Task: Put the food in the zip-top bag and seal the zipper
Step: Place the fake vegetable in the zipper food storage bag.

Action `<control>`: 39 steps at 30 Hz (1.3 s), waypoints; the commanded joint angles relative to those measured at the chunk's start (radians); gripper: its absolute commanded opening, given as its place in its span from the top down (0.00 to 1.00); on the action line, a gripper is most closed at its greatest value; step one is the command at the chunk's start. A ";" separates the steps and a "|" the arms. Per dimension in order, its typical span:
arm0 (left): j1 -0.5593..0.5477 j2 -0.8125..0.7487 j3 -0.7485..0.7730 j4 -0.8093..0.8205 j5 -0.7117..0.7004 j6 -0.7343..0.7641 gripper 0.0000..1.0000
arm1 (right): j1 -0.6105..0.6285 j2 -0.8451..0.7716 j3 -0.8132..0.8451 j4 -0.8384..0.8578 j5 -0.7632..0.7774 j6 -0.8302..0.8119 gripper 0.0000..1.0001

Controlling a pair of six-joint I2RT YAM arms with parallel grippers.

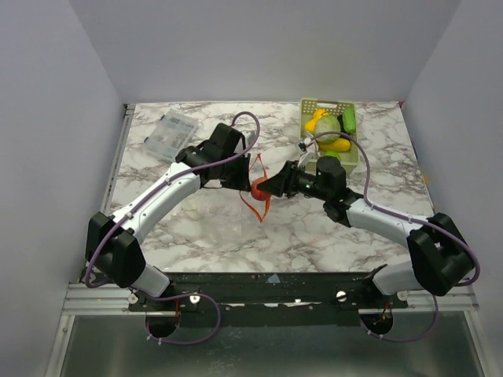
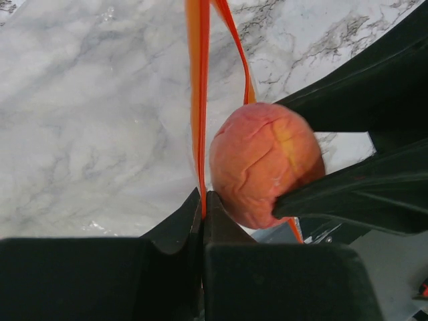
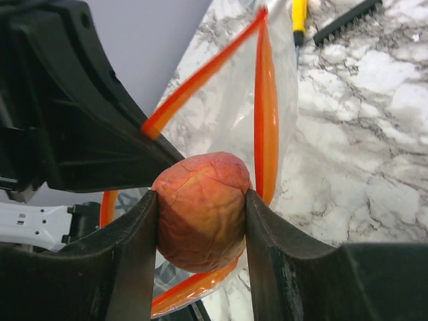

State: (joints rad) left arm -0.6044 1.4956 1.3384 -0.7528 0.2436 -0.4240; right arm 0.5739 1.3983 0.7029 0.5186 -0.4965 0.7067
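Well left of the zip-top bag point(image 1: 253, 206), and farther back, lies a clear compartment box point(image 1: 169, 135). The left gripper point(image 2: 202, 204) is pinched tight on the zipper point(image 2: 196, 100), holding the bag's mouth off the marble table point(image 1: 196, 228), where it gapes in a loop. At that mouth is the red-orange round fruit point(image 2: 264, 164), clamped in the right gripper point(image 3: 200, 200). It seems to sit just within the loop, though the clear plastic makes that hard to judge. Right of the bag and behind it, a pale green basket point(image 1: 328, 102) holds the yellow lemon point(image 1: 318, 122) and green pieces point(image 1: 348, 120).
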 commanded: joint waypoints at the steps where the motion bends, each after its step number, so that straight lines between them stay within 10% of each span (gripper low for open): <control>1: -0.007 -0.038 0.007 0.025 -0.031 -0.031 1.00 | 0.059 -0.001 0.053 -0.087 0.172 -0.040 0.99; 5: -0.008 -0.051 0.011 0.024 -0.046 -0.039 1.00 | 0.103 -0.013 0.085 -0.218 0.285 -0.097 0.95; 12: -0.008 -0.049 0.041 0.006 -0.045 -0.053 1.00 | 0.124 -0.018 0.100 -0.253 0.271 -0.075 0.46; 21: -0.008 -0.061 0.068 -0.011 -0.109 -0.044 1.00 | 0.126 -0.039 0.143 -0.318 0.270 -0.083 0.14; 39: -0.003 -0.009 0.035 0.004 -0.085 -0.004 1.00 | -0.075 -0.088 0.454 -0.738 0.729 -0.125 0.11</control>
State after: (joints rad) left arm -0.6044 1.4826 1.3804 -0.7547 0.1425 -0.4454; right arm 0.6010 1.2701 1.0687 -0.0120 0.0257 0.5552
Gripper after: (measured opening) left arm 0.008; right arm 0.887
